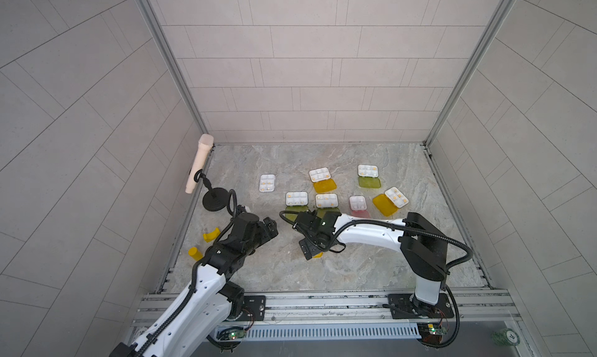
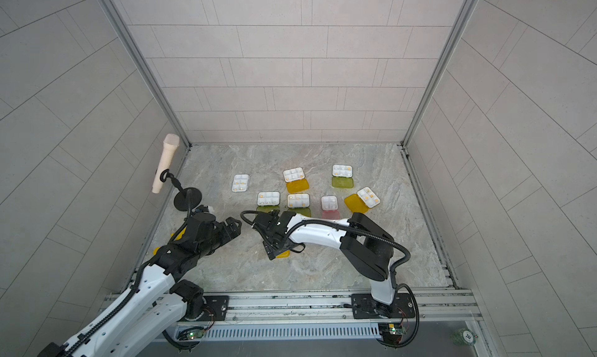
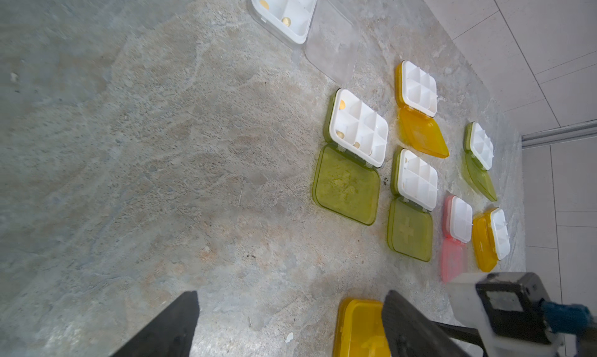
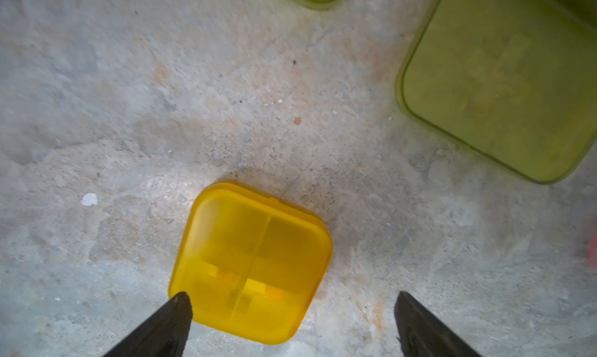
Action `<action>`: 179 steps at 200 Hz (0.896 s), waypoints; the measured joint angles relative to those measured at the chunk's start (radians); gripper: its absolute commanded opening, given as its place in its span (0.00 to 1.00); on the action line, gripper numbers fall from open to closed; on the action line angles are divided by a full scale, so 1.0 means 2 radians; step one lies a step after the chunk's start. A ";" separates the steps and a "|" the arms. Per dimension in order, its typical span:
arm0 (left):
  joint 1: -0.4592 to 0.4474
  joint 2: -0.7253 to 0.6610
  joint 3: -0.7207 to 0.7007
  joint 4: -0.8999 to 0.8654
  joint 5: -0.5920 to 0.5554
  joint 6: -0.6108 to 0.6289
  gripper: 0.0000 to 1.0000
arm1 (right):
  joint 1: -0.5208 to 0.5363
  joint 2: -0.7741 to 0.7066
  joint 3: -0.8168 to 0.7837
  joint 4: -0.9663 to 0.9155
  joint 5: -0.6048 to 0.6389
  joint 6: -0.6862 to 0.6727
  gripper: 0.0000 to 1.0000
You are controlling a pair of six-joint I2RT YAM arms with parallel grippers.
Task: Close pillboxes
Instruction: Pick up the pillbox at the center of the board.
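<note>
Several pillboxes lie open on the stone table (image 1: 371, 268), white trays up with lids flat: a clear one (image 1: 267, 182), orange ones (image 1: 319, 175) (image 1: 396, 197), green ones (image 1: 296, 198) (image 1: 326, 200) (image 1: 367, 170) and a pink one (image 1: 357, 203). A closed orange pillbox (image 4: 252, 261) lies nearer the front, mostly hidden under my right gripper (image 1: 309, 248) in both top views. The right gripper (image 4: 292, 295) hangs open just above it, one fingertip (image 4: 181, 303) over its corner. My left gripper (image 3: 292, 294) is open and empty, to the left of that box (image 3: 358, 326).
A beige microphone (image 1: 198, 163) on a black stand (image 1: 214, 202) is at the back left by the wall. A yellow cylinder (image 1: 194, 253) and a curved yellow piece (image 1: 211, 234) lie near the left edge beside my left arm. Tiled walls enclose three sides.
</note>
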 measured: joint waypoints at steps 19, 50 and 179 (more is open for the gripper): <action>0.002 -0.011 0.006 -0.008 -0.005 0.002 0.93 | 0.005 0.000 0.008 0.001 0.000 0.007 1.00; 0.004 -0.027 0.010 -0.017 -0.007 0.004 0.93 | 0.005 0.018 0.017 0.006 0.000 0.023 1.00; 0.007 -0.032 0.010 -0.031 -0.008 0.005 0.93 | 0.005 0.045 0.009 0.027 -0.006 0.054 0.91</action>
